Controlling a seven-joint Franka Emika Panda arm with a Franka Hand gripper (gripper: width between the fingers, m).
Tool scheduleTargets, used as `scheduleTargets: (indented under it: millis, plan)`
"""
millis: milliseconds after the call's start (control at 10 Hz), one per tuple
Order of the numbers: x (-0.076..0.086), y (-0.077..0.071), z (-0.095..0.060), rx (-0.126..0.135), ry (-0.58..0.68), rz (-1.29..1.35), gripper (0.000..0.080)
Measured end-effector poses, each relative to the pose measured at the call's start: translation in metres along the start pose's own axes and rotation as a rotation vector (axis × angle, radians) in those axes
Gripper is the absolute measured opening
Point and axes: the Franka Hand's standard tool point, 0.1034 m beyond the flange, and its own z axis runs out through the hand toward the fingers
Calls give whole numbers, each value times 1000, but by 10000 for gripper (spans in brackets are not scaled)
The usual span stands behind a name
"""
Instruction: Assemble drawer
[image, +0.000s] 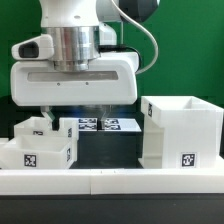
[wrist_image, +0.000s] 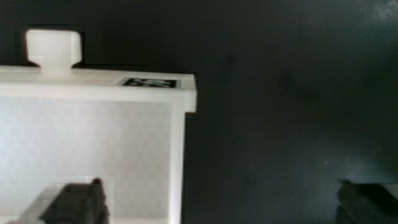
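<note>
Two-finger gripper (wrist_image: 221, 200) spread wide, fingertips (wrist_image: 75, 200) cropped and dark; one over a blurred white tray (wrist_image: 98, 130), its tag (wrist_image: 153, 83) unreadable; casing (image: 180, 128) well apart from it

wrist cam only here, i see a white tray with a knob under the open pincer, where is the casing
observer: The casing stands at the exterior view's right, well apart from the tray side.
operator: is that tray the only one
observer: No, there are two at the exterior view's left: a front tray and a rear tray close behind it.
operator: whats past the pincer
observer: The marker board lies flat behind the pincer, in the gap between the trays and the casing.
</note>
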Motion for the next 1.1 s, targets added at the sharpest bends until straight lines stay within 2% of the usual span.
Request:
scheduleTargets:
  millis: [200, 300, 600, 900, 1100]
  plan:
    - [0, 6, 6, -7, 18, -16, 649]
    - [-4, 11, 17, -18, 30, -13, 649]
    - [-10, 17, 36, -28, 13, -2, 649]
    - [-13, 18, 52, -36, 1, 6, 649]
    - [-14, 18, 56, -38, 2, 6, 649]
